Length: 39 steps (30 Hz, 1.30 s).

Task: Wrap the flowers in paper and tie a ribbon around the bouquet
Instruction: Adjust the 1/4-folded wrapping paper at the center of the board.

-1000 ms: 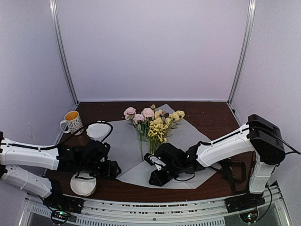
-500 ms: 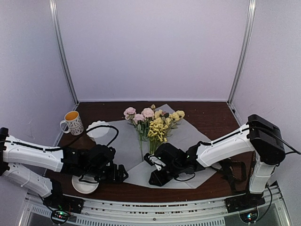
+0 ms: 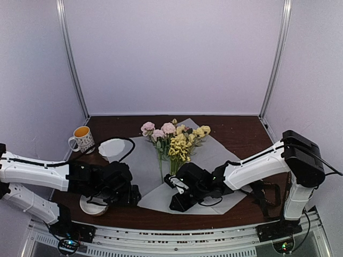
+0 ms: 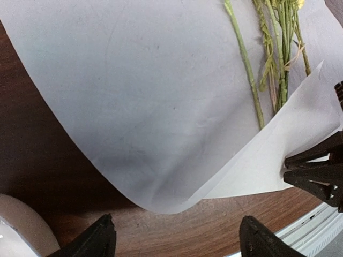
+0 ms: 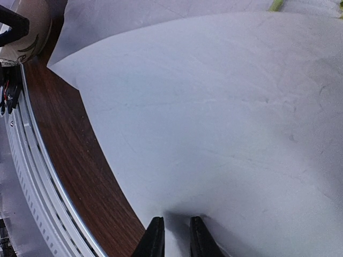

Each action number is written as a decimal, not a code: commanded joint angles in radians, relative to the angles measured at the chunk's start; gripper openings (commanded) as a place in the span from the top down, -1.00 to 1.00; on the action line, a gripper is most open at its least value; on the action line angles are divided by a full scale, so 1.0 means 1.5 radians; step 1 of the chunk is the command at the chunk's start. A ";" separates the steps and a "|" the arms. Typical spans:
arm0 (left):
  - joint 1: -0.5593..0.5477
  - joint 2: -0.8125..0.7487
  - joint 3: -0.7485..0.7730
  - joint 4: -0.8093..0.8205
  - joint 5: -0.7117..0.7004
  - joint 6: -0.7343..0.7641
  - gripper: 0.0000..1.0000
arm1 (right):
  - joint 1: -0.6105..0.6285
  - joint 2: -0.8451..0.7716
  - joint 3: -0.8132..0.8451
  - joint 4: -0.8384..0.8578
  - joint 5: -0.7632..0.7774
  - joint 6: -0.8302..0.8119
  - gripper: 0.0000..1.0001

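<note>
- While lying on the table (image 3: pixel 236 134), the paper (image 3: pixel 142 166) is carrying the flowers (image 3: pixel 174 142); pale walls (image 3: pixel 171 53) are enclosing everything.
- Spread wide, the left gripper (image 4: pixel 177 238) is hovering, holding nothing.
- The right gripper (image 5: pixel 172 235) is part open at the paper.

The translucent white paper (image 3: pixel 143 160) lies spread on the bench (image 3: pixel 241 130), its near corner folded up over the stems of the pink-and-yellow flowers (image 3: pixel 174 140) lying on it.

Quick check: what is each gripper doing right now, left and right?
Left gripper: open, holding nothing, above the paper edge.
Right gripper: part open at the paper's folded-over corner.
</note>
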 commanded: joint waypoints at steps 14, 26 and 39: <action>0.014 0.083 -0.143 0.307 0.088 0.014 -0.87 | 0.007 0.013 0.008 -0.014 0.012 0.001 0.63; 0.044 0.107 -0.139 0.221 0.088 -0.037 -0.26 | 0.011 0.005 -0.007 -0.004 0.015 0.014 0.63; 0.004 0.050 -0.133 0.100 -0.011 -0.134 -0.60 | 0.013 0.008 -0.011 -0.001 0.012 0.009 0.64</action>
